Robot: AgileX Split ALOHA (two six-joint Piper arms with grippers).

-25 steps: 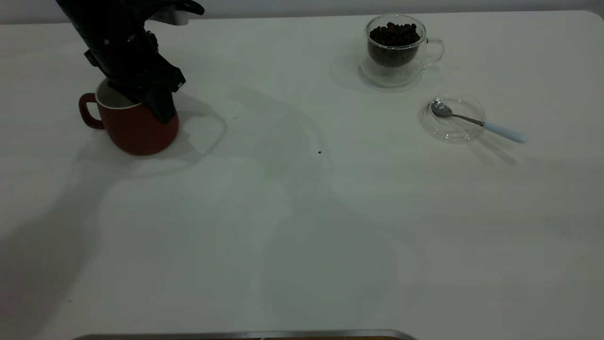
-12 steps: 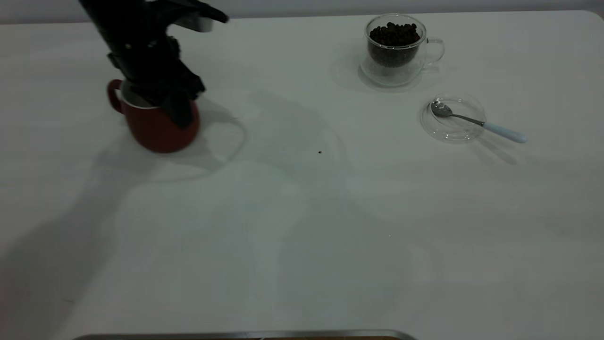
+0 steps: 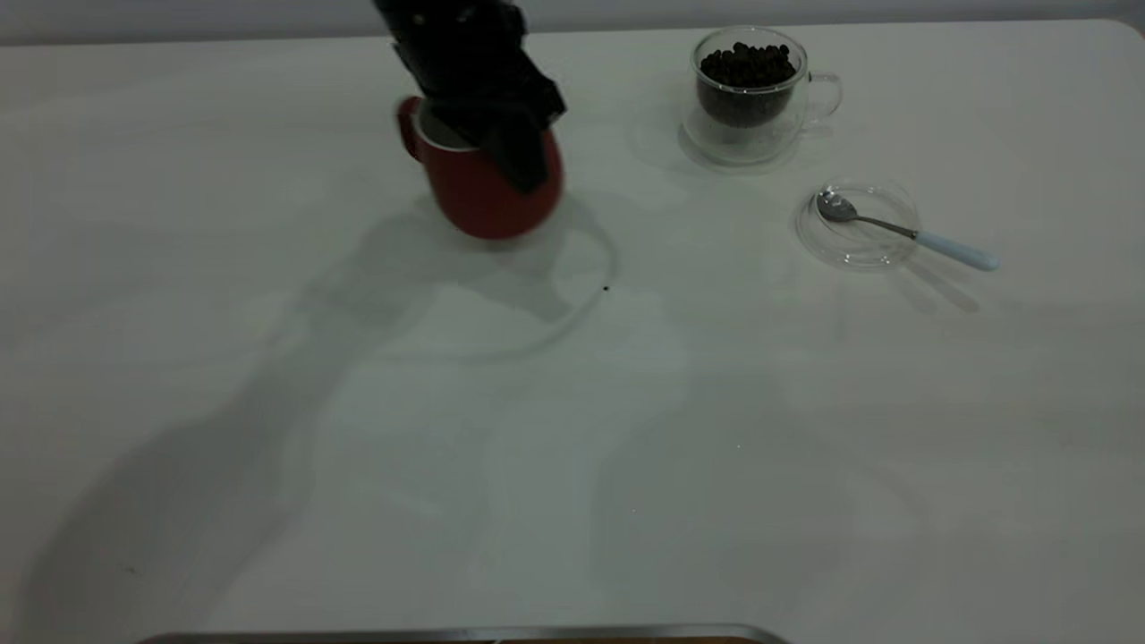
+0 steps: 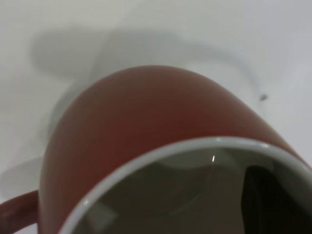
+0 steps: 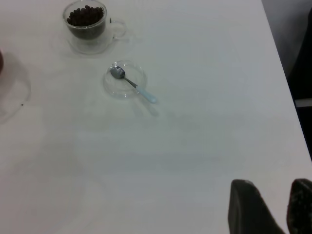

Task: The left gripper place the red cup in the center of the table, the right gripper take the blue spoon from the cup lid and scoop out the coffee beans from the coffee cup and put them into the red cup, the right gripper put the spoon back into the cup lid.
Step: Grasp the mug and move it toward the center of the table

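Lab-like bare white table (image 3: 572,447)

The left tool (image 3: 501,143) is bulky, matte black; the right tool (image 5: 273,207) shows two rounded black fingers.

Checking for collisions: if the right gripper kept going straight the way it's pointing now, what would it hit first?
Probably bare table. In its wrist view the right gripper has only white tabletop ahead; the cup lid with the blue spoon lies farther on and aside, though depth is unclear.
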